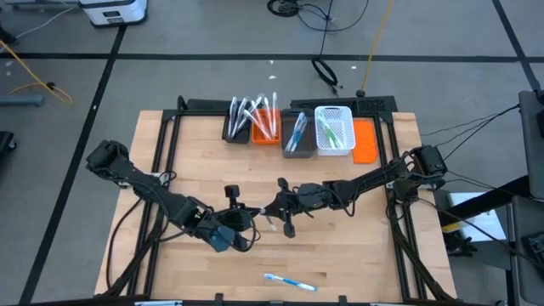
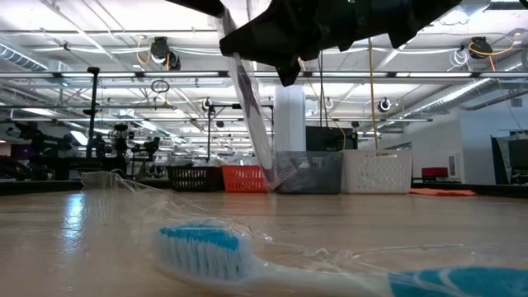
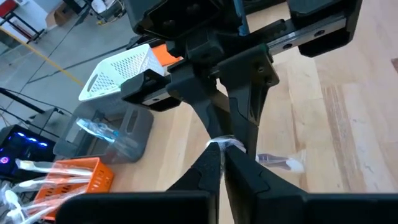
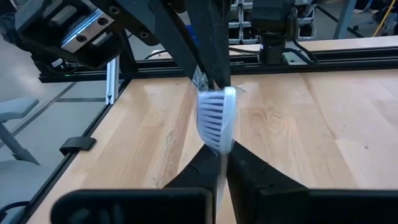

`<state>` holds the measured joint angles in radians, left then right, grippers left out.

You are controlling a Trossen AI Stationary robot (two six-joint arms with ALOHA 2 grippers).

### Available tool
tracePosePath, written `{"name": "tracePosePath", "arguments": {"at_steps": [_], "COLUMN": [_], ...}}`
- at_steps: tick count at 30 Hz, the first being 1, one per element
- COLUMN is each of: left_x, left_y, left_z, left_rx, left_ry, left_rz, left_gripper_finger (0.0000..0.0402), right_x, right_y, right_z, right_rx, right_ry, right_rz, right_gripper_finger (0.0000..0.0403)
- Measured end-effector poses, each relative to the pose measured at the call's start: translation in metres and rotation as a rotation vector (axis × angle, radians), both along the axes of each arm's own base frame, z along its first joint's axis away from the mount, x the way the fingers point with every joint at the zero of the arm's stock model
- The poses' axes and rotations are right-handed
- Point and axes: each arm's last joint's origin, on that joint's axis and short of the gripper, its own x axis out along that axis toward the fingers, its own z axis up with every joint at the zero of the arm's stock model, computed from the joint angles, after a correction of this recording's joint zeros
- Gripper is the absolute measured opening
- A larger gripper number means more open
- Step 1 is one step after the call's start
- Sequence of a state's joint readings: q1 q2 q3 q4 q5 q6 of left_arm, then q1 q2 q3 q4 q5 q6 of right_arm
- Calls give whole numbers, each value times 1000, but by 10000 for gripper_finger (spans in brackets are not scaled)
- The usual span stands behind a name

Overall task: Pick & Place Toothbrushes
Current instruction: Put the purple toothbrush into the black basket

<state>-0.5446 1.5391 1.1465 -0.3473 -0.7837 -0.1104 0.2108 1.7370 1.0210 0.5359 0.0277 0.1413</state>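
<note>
Pale wood-plank table [image 1: 357, 255], both grippers, left gripper [image 1: 255, 223], right gripper [image 1: 274, 209], pinching one wrapped toothbrush [image 4: 216, 118], bristle ridges only in right wrist view, blue toothbrush [image 1: 289, 281] lying apart

Two matte-black jointed arms trailing black cables, the left gripper [image 1: 246, 223] and right gripper [image 1: 276, 214] each ending in slim tapered fingers below silver rails.

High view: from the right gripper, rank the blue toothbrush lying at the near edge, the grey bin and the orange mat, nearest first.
From the right gripper, at mid-table:
1. Grey bin, in the bin row at the far edge, and the blue toothbrush, alone by the near edge: too close to call.
2. Orange mat, at the row's right end, clearly farthest.
</note>
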Motion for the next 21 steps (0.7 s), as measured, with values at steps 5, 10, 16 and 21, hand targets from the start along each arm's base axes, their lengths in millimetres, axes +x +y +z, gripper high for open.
{"name": "tracePosePath", "arguments": {"at_steps": [5, 10, 16, 21], "left_x": [-1, -15, -37, -43], "left_y": [0, 3, 6, 1], "left_z": [0, 10, 21, 21], "left_rx": [29, 46, 2, -36], "left_ry": [5, 12, -28, -32], "left_rz": [1, 29, 122, 126], "left_gripper_finger": [51, 88, 103, 104], "right_x": [0, -1, -4, -8], "right_y": [0, -2, -4, -4], "right_z": [0, -2, 3, 16], "right_rx": [-6, -39, -73, -128], "right_ry": [1, 27, 25, -25], "right_rz": [-4, -50, -99, -148], "right_gripper_finger": [9, 9, 9, 9]}}
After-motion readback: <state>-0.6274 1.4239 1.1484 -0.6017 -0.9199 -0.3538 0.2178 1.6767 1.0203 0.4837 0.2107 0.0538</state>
